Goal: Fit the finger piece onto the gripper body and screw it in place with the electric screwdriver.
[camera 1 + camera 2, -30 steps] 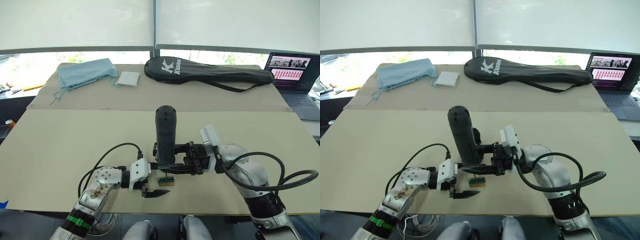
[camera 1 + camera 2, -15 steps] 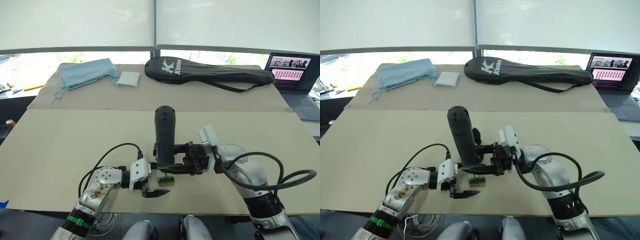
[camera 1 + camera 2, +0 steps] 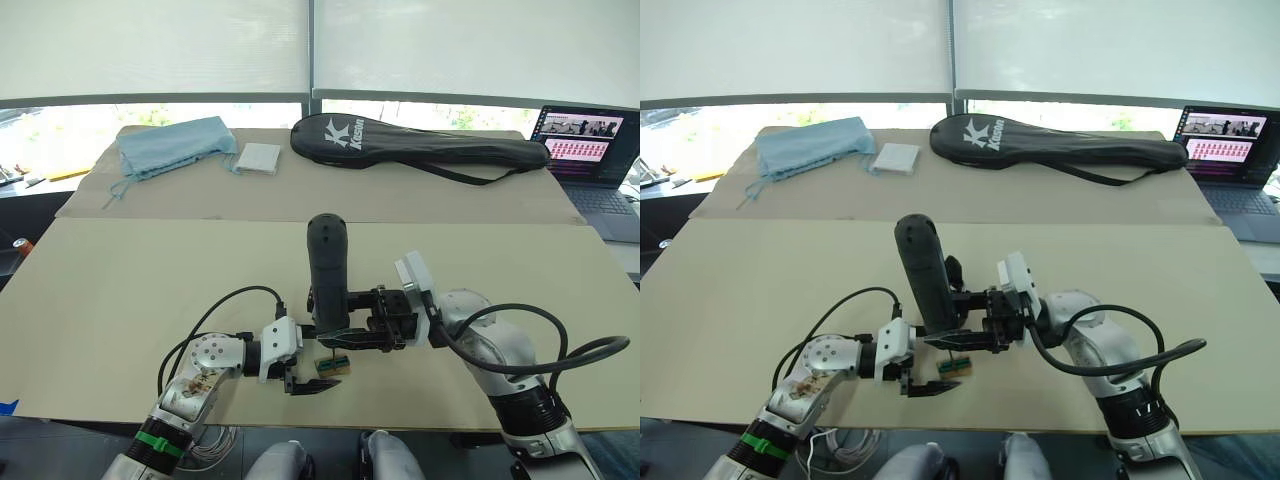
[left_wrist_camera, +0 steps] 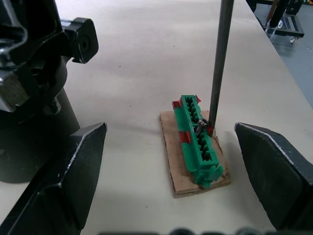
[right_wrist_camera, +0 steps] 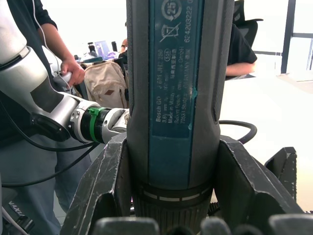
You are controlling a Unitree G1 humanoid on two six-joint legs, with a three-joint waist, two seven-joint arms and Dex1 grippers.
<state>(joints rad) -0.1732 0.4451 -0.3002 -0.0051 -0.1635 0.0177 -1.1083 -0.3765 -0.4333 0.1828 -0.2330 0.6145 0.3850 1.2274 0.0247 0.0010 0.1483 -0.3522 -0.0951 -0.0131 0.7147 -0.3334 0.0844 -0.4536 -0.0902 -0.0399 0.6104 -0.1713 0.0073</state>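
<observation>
- Two claws meet near the front edge of the desk [image 3: 120,290], on either side of a small green connector strip [image 4: 198,144].
- Right claw [image 3: 345,333] has its fingers [image 5: 239,183] clamped around the electric screwdriver [image 3: 328,270], gripping the lower part of its barrel; the right wrist view shows a finger pressed against each side of the blue label.
- That electric screwdriver stands nearly upright over the green connector strip, rounded end up, tilted slightly; its thin metal bit [image 4: 219,58] comes down to the strip's edge and appears to touch it at a small metal piece.
- Left claw [image 3: 312,384] lies low on the desk just to the left of the green connector strip, fingers [image 4: 63,186] spread wide with nothing between them; in the left wrist view the strip sits ahead, in the gap between the two fingers.
- Under the green connector strip is a small cardboard square [image 4: 195,169] that lies flat on the desk.
- Beside the strip, in the left wrist view, a chunky black mechanism with a round knob [image 4: 80,41] stands on the desk; whether it is the gripper body I cannot tell.
- Well beyond the green connector strip, at the desk's back, lie a black racket bag [image 3: 420,145], a blue cloth pouch [image 3: 170,145] and a small white square [image 3: 257,158].
- At the far right corner, well apart from the strip, sits an open laptop [image 3: 590,150].
</observation>
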